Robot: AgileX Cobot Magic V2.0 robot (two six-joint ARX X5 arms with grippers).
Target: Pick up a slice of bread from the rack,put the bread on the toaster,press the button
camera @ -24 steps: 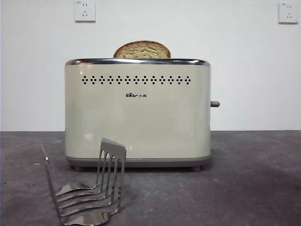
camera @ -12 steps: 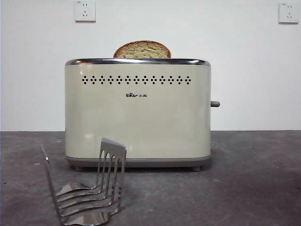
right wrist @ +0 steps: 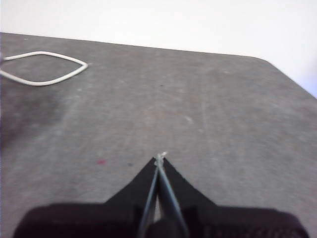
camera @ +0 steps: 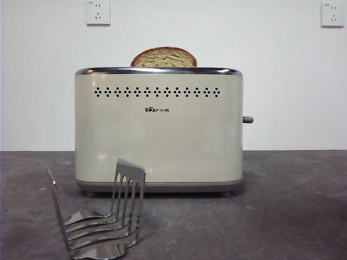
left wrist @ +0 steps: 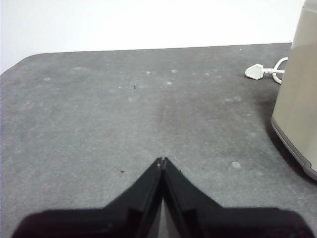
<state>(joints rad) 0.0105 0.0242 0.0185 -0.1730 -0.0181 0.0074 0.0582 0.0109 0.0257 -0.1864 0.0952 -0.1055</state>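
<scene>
Grey tabletop (camera: 293, 206), white wall: slice of bread (camera: 164, 57) sits in the toaster (camera: 158, 130), rack (camera: 100, 216) empty. Left gripper (left wrist: 162, 161) and right gripper (right wrist: 160, 157) both pinched together, well away. Closed tips could slip off that tiny button (camera: 248, 119), I reckon.

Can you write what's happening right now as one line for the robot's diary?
bread slice: in toaster slot | rack: no bread | lever: untouched | left pincer: shut over table | right pincer: shut over table
</scene>
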